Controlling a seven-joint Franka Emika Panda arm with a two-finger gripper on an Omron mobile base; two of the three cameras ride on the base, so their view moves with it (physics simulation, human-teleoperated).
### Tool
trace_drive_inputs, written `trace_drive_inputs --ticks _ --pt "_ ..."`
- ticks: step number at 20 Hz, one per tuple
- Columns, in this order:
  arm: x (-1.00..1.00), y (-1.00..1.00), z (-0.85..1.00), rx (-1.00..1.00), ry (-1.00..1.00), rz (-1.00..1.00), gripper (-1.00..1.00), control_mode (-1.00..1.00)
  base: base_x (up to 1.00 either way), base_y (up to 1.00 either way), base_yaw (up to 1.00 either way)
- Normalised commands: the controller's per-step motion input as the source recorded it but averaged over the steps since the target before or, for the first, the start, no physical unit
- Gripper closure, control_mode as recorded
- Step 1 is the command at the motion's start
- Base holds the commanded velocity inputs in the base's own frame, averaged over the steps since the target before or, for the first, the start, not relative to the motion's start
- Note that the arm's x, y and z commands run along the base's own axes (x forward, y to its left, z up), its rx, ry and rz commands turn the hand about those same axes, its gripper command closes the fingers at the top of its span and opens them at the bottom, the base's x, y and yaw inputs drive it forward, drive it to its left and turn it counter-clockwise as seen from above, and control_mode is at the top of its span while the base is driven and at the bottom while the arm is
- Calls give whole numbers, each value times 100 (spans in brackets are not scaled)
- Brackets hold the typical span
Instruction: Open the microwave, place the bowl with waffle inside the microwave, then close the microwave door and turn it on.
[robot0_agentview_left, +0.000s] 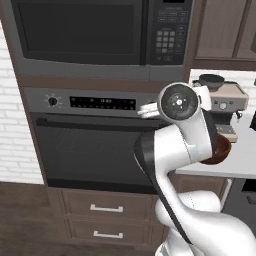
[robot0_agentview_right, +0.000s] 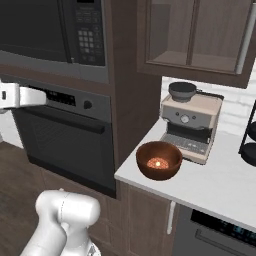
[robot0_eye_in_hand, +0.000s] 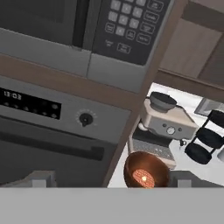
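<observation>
The microwave (robot0_agentview_left: 80, 35) sits high in the dark cabinet column, its dark glass microwave door (robot0_agentview_left: 75, 30) shut and its keypad (robot0_agentview_left: 167, 37) to the right. A reddish-brown bowl (robot0_agentview_right: 150, 172) stands on the white counter (robot0_agentview_right: 220, 185) in front of the coffee machine. In the bowl lies a small golden-orange waffle (robot0_agentview_right: 158, 163). My gripper (robot0_eye_in_hand: 113, 180) is open with nothing between its fingers. It hangs in front of the oven, level with the oven's control panel, and faces the cabinet edge between oven and counter. The hand view also has the bowl (robot0_eye_in_hand: 153, 168), the waffle (robot0_eye_in_hand: 143, 178) and the microwave's keypad (robot0_eye_in_hand: 131, 26).
A wall oven (robot0_agentview_left: 95, 150) with a bar handle and knobs sits right under the microwave, with two drawers (robot0_agentview_left: 106, 207) below. The coffee machine (robot0_agentview_right: 191, 125) stands behind the bowl. A black rack (robot0_agentview_right: 248, 140) is at the counter's right. Upper cabinets (robot0_agentview_right: 200, 35) hang above the counter.
</observation>
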Motion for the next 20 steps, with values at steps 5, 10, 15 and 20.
trace_drive_inputs --ticks 5,10,15,20 --pt "0 0 20 -1 -48 -1 -100 -100 0 0 0" --pt "1 0 6 0 -56 0 -100 -100 0 0 0" --pt "0 1 50 -1 -35 0 -100 -100 0 0 0" --pt "0 34 86 -5 -2 0 -100 -100 0 0 0"
